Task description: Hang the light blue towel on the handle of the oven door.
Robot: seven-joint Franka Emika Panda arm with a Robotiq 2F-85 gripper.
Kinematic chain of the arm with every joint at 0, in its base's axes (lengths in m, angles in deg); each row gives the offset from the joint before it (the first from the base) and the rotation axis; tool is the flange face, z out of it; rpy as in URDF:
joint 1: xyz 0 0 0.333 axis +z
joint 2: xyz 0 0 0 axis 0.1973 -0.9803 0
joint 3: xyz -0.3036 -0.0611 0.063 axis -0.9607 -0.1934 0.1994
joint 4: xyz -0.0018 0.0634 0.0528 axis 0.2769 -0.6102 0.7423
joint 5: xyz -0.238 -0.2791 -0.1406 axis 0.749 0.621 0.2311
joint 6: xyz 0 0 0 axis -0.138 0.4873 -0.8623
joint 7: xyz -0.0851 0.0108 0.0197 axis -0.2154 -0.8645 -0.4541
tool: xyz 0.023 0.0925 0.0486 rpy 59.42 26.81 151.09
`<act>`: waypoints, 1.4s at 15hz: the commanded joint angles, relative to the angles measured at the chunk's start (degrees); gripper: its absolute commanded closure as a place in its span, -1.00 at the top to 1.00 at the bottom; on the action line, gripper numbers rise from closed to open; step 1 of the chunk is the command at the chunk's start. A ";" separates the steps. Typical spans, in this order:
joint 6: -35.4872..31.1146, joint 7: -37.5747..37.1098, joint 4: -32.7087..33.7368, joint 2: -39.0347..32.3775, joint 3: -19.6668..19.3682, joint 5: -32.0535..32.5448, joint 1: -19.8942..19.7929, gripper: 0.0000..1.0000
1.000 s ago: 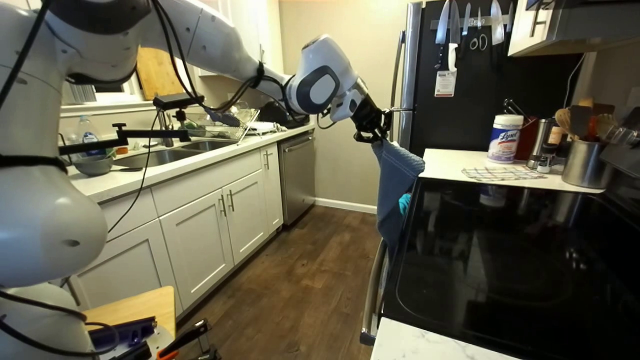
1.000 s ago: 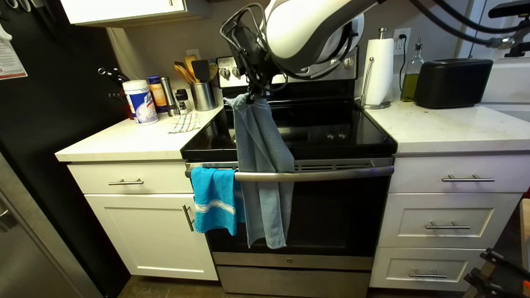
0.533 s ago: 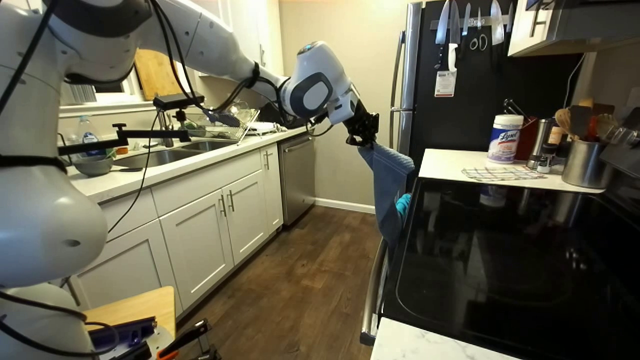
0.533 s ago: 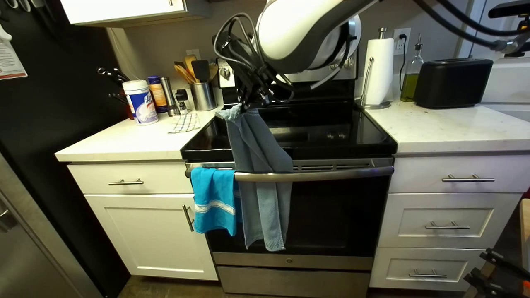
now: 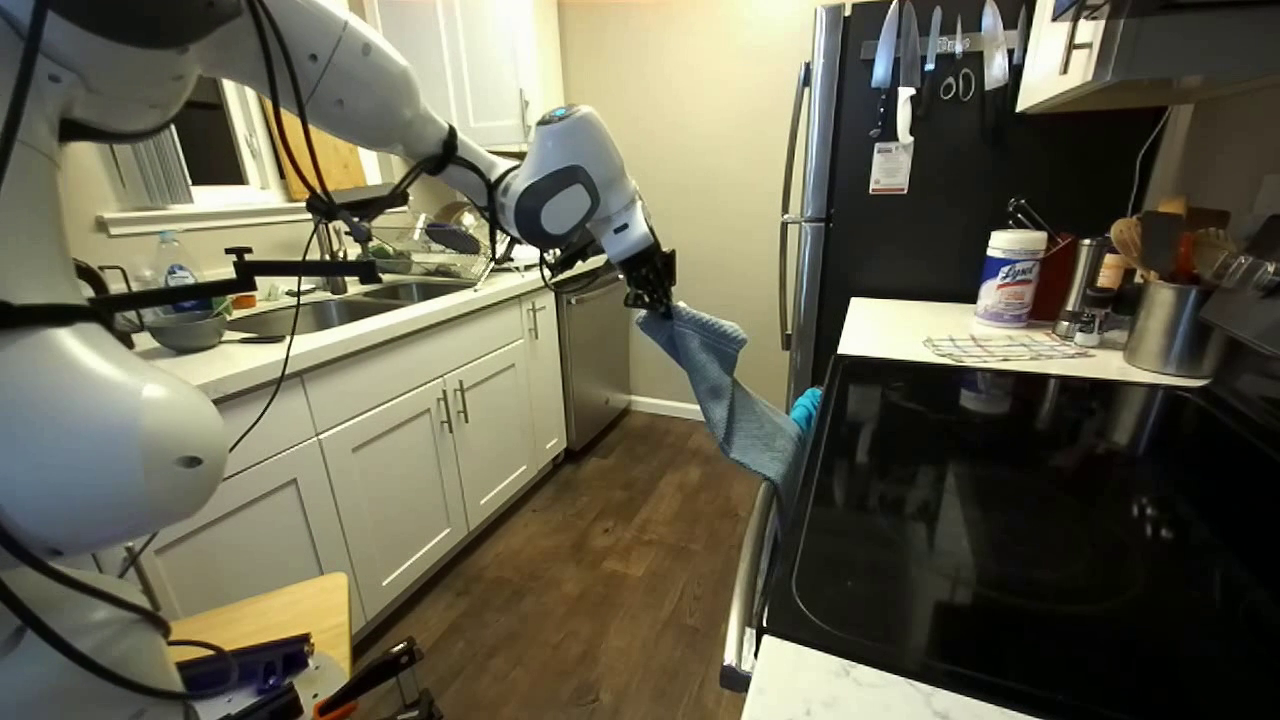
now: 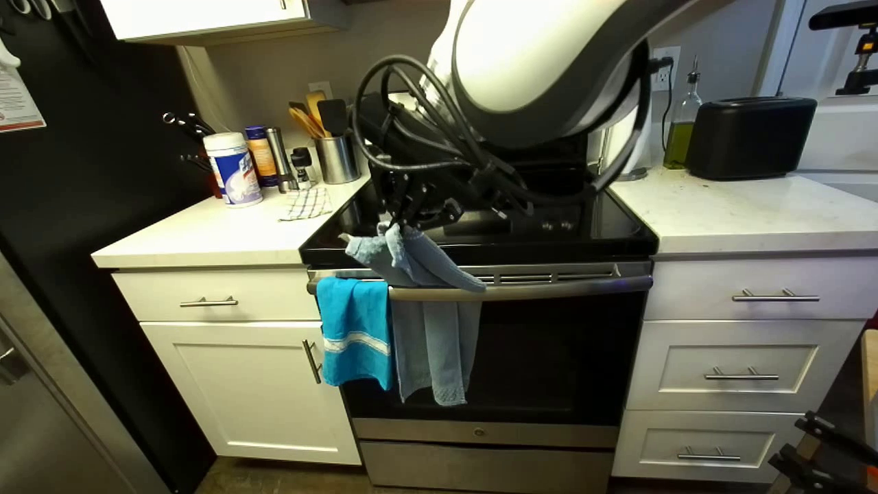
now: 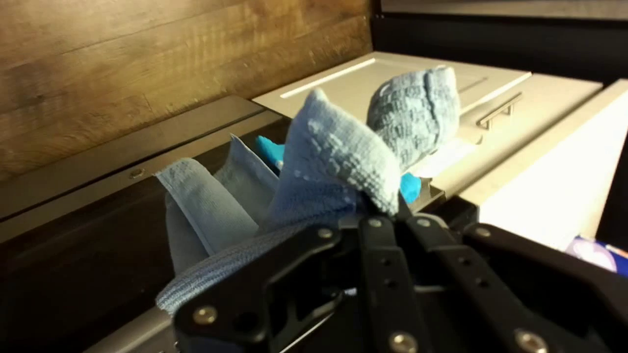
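Note:
The light blue-grey towel (image 6: 435, 350) hangs at the oven door handle (image 6: 562, 289). Its lower part hangs behind the bar, between bar and door. Its upper part slants up from the bar to my gripper (image 6: 401, 223), and it also shows in an exterior view (image 5: 725, 390). In that view my gripper (image 5: 655, 300) is away from the oven, above the floor, pinching the towel's top end. In the wrist view the fingertips (image 7: 397, 213) are close together on the towel (image 7: 338, 162), whose bunched corners stick up beyond them. The pinched edge itself is partly hidden.
A bright blue towel (image 6: 353, 336) hangs on the handle's end beside the light one. The black cooktop (image 6: 549, 233) lies above the door. A wipes canister (image 6: 233, 168) and utensil holder (image 6: 337, 158) stand on the counter. Sink cabinets (image 5: 400, 450) stand across the floor.
My gripper has moved away from the oven, out over the floor, and lower. The towel's upper part now slants outward from the handle. Its hanging lower end has risen slightly.

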 commanded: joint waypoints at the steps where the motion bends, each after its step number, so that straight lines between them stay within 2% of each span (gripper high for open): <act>1: 2.48 11.07 -6.46 -6.51 -2.78 -3.40 7.07 -0.98; 5: 13.19 23.81 -4.79 -5.15 -3.54 -10.80 5.73 -0.98; 7: 20.01 29.05 -3.72 -2.91 -5.54 -14.94 5.07 -0.98; 12: 34.03 35.20 -0.81 3.60 -10.94 -20.77 3.65 -0.98; 13: 36.81 35.71 0.17 4.71 -11.29 -21.35 2.71 -0.89; 14: 38.63 36.00 1.07 6.18 -11.55 -21.64 1.94 -0.39; 16: 42.12 36.23 3.26 8.51 -11.50 -22.71 -0.09 -0.35; 21: 47.07 36.39 9.37 14.29 -11.21 -25.63 -4.56 0.29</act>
